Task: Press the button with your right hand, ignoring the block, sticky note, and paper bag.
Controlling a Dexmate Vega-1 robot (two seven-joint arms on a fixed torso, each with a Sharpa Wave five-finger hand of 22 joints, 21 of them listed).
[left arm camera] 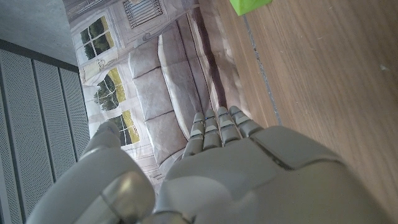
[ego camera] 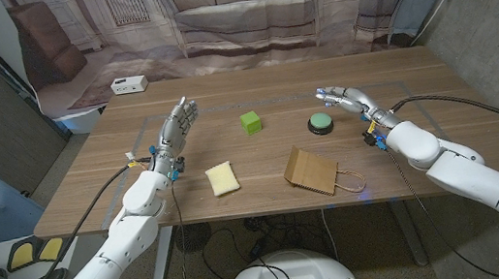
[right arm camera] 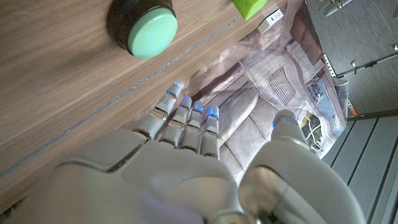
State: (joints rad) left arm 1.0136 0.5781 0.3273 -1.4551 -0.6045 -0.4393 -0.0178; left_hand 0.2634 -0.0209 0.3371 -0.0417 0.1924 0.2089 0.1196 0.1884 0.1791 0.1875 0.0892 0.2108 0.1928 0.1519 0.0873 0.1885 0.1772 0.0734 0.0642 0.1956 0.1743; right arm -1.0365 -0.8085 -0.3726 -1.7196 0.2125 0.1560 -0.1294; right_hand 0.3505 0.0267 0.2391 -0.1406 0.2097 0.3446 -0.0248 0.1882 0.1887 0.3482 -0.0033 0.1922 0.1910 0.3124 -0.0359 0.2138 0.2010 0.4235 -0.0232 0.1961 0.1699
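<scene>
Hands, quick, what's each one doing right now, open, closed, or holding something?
Left hand: open, fingers extended, holding nothing.
Right hand: open, holding nothing, beside the green button, not on it.

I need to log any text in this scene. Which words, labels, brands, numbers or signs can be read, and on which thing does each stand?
None can be read.
Button, block, sticky note, paper bag: no print visible.
White box at the table's far edge: dark marks, too small to read.
</scene>
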